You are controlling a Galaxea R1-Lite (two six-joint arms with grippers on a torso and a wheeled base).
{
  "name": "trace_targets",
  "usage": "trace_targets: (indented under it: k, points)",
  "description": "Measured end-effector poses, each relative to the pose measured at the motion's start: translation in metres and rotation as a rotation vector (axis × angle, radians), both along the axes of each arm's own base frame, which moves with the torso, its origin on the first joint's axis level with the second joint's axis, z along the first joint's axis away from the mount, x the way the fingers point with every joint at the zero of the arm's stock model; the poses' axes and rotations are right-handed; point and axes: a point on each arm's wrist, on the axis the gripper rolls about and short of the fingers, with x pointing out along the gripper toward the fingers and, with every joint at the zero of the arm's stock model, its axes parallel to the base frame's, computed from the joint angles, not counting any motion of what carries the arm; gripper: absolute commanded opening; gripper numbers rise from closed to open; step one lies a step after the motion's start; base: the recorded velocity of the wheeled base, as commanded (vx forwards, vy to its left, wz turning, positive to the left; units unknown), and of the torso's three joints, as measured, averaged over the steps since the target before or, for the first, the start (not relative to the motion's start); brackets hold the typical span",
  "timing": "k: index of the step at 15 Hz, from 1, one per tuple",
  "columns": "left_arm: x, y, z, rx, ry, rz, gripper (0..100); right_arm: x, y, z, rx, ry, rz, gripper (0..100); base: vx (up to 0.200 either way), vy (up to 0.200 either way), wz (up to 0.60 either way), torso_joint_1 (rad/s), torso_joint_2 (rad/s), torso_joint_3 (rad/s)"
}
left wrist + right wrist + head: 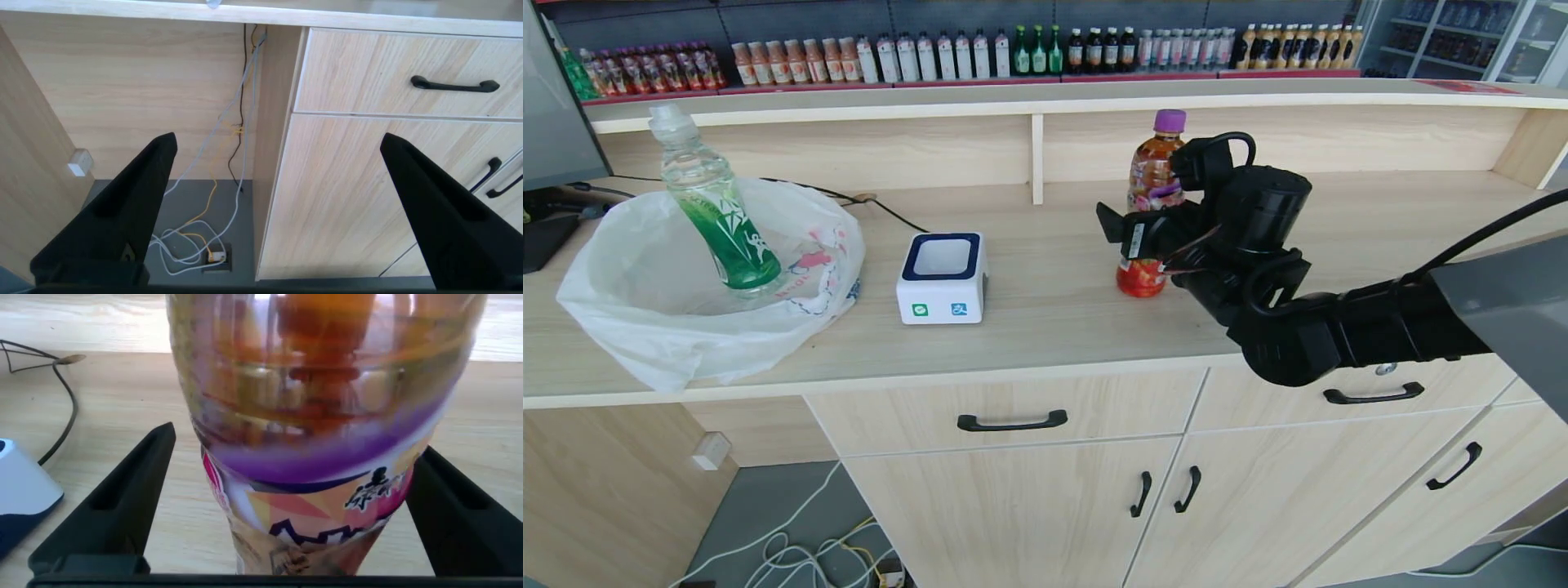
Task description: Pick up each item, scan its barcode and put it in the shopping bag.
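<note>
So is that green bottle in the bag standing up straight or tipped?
Tipped. The green bottle leans inside the white shopping bag, cap toward the robot's left, base down in the bag's hollow.

The shopping bag, 1 bottle in it, lies left on the tabletop; the scanner is just right of it; the other bottle is farther right, between the right gripper's fingers.

Bag to scanner: we see a narrow bare strip of worktop between shopping bag and scanner.
Scanner to orange bottle: wide free worktop.
Bag mouth: green bottle leans inside, blocking part.
Rear: cable, upright divider.
</note>
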Motion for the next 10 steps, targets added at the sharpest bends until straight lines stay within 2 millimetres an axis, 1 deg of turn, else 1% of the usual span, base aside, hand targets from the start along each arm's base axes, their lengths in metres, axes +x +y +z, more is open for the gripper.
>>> trace_targets:
  k: [10]
  points:
    - [0.0, 0.0, 0.0, 0.0, 0.0, 0.0, 100, 0.0024, 0.0023, -0.0023, -0.001, 0.004, 0.004, 0, 0.0, 0.0, 0.0, 0.0, 0.0, 0.0]
